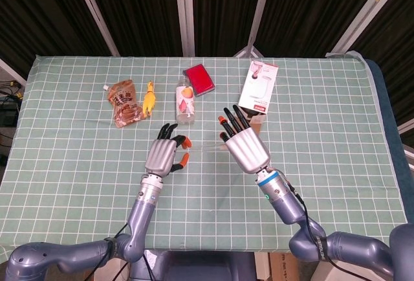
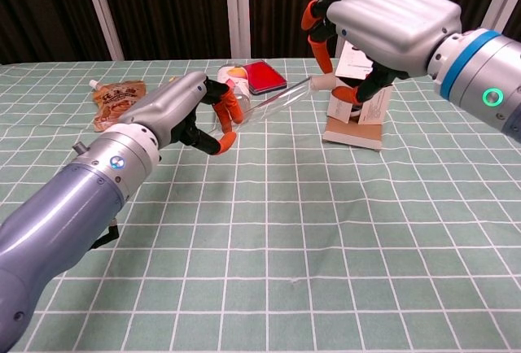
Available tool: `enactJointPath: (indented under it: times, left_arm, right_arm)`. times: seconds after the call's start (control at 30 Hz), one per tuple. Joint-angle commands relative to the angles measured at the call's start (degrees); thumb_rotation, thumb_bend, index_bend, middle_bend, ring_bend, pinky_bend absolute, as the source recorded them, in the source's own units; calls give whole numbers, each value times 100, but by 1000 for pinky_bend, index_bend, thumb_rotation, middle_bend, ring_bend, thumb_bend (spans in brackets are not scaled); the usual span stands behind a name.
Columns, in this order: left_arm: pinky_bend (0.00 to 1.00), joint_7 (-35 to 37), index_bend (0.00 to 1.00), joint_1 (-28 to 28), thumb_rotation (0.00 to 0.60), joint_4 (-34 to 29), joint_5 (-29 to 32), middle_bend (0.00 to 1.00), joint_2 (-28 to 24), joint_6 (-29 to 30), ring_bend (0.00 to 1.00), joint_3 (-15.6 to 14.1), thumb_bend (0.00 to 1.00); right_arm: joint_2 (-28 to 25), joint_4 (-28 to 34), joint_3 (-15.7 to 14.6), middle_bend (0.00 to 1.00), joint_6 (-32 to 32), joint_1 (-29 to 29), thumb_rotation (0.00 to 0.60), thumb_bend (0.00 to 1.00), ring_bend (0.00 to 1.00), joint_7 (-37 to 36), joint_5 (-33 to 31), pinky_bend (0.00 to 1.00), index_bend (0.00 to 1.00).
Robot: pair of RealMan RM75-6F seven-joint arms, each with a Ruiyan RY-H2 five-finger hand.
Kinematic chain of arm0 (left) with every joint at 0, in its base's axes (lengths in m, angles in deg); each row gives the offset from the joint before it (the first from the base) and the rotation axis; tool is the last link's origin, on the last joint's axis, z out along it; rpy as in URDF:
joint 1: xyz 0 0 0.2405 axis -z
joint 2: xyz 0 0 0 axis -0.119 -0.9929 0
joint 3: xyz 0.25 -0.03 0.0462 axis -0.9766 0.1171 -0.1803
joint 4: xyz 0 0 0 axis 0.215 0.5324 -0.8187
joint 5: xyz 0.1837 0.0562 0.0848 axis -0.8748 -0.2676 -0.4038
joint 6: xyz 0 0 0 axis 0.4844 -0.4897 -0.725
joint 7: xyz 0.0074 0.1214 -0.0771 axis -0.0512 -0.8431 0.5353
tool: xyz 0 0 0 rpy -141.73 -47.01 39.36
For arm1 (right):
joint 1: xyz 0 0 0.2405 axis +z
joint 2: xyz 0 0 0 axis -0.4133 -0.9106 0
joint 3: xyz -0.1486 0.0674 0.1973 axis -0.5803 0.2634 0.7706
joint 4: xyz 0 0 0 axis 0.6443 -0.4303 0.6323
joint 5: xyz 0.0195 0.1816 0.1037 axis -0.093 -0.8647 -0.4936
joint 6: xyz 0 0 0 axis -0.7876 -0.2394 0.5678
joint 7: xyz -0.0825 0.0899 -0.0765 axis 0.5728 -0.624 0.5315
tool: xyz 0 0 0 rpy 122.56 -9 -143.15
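Dark slatted panels stood behind the bench [image 1: 77,164], which was covered with a green checked cloth. Above its middle, both robot hands held a clear, thin tube [image 2: 277,101] between them, lifted off the cloth and slanting up toward the right. The left robot hand [image 1: 165,153] pinched the lower end between its orange-tipped thumb and fingers, the other fingers curled loosely. The right robot hand [image 1: 243,144] gripped the upper end, its fingers bent around it with the thumb underneath (just how much of the tube lay inside that grip was hidden in both views).

Well apart from the hands, along the far side of the bench, lay a brown snack pouch [image 1: 123,102], a yellow rubber chicken [image 1: 150,98], a small bottle [image 1: 185,101] standing upright, a red wallet [image 1: 200,79] and a white product box [image 1: 259,87] standing just behind the right robot hand.

As far as could be judged, the pick-up was done: the tube was off the bench and shared by both hands. Whatever came of the two-handed hold, a handover or a pull apart, looked not yet done, since neither hand had let go.
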Motion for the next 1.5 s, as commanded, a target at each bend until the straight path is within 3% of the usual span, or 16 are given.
enactJointPath:
  times: [0.03, 1.5]
  left_arm:
    - [0, -14, 501, -6, 600, -19, 6, 500, -4, 3, 96, 0, 707]
    - [0, -440, 493, -103, 600, -430, 262, 498, -102, 87, 115, 21, 707]
  right_arm:
    - [4, -9, 0, 219, 7, -1, 600, 360, 22, 5, 6, 0, 583]
    - [294, -273, -74, 219, 164, -23, 600, 360, 22, 246, 209, 0, 583]
